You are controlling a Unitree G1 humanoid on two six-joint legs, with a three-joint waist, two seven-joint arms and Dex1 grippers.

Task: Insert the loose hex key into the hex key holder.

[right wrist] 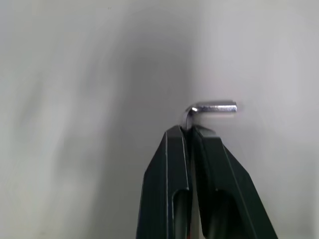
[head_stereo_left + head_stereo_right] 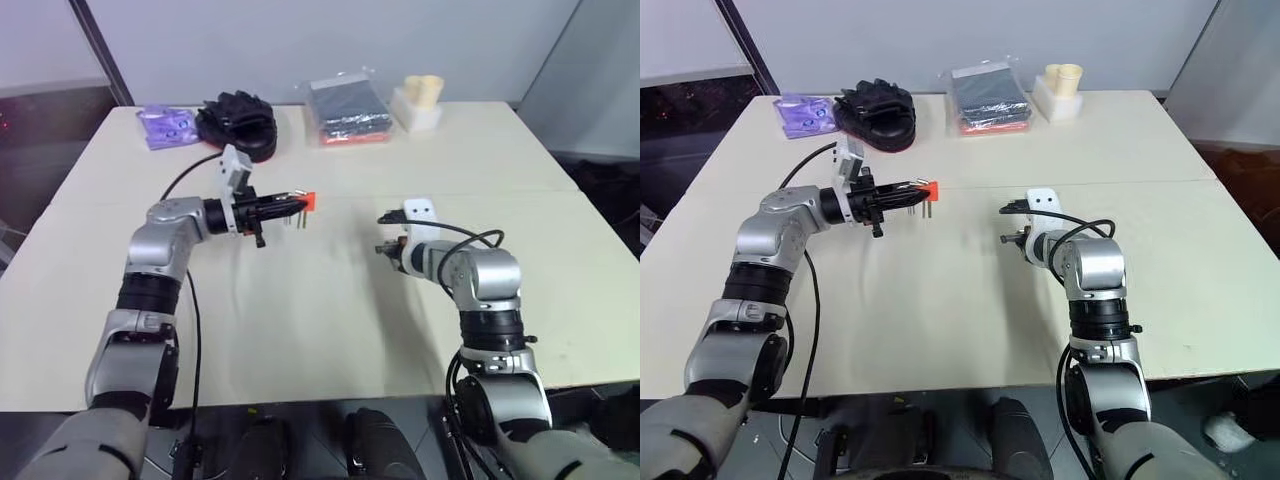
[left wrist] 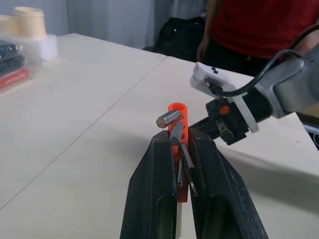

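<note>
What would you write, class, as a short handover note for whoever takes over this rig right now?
Left gripper: shut on the hex key holder, held above the table, pointing toward the right arm.
Right gripper: shut on the loose hex key; its bent end sticks out past the fingers.
Done: both parts are gripped.
Left: the two grippers are apart, and the key is not yet in the holder. Bring them together, line up the key with a free slot and push it in.
</note>
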